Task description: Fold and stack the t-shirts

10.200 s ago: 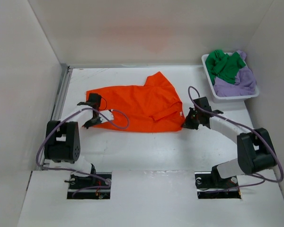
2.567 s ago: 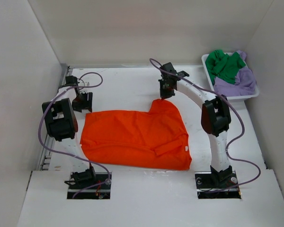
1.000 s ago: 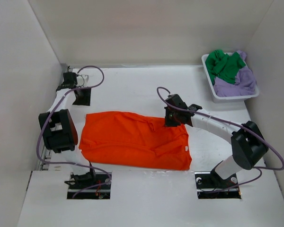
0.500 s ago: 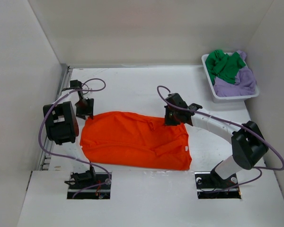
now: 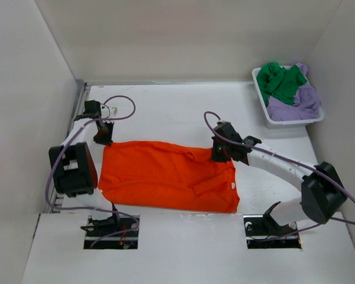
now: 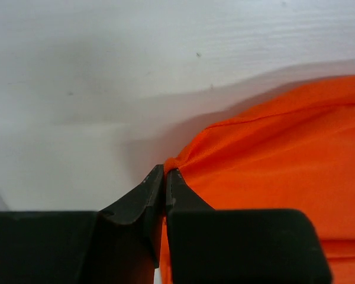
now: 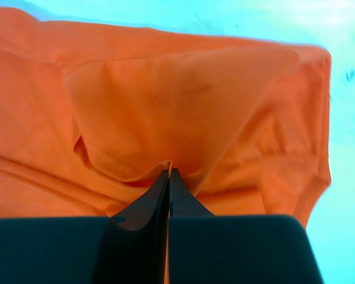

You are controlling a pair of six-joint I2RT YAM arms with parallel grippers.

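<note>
left claw [image 6: 165,173]: clamped tight on orange t-shirt [image 5: 160,174] corner farthest from basket [image 5: 287,123] | right claw [image 7: 169,171]: clamped tight on its edge fold nearest basket | orange t-shirt: spread on desk [image 5: 165,112], apart from basket | green t-shirt [image 5: 278,80], lavender t-shirt [image 5: 296,103]: inside basket

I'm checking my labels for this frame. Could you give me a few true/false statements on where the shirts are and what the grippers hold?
1. The left gripper is shut on a corner of the orange t-shirt. True.
2. The green t-shirt lies in the basket. True.
3. The right gripper hangs open above the basket. False: it is shut on a fold of the orange t-shirt.
4. The lavender t-shirt is folded on top of the orange one. False: it sits crumpled in the basket beside the green one.
</note>
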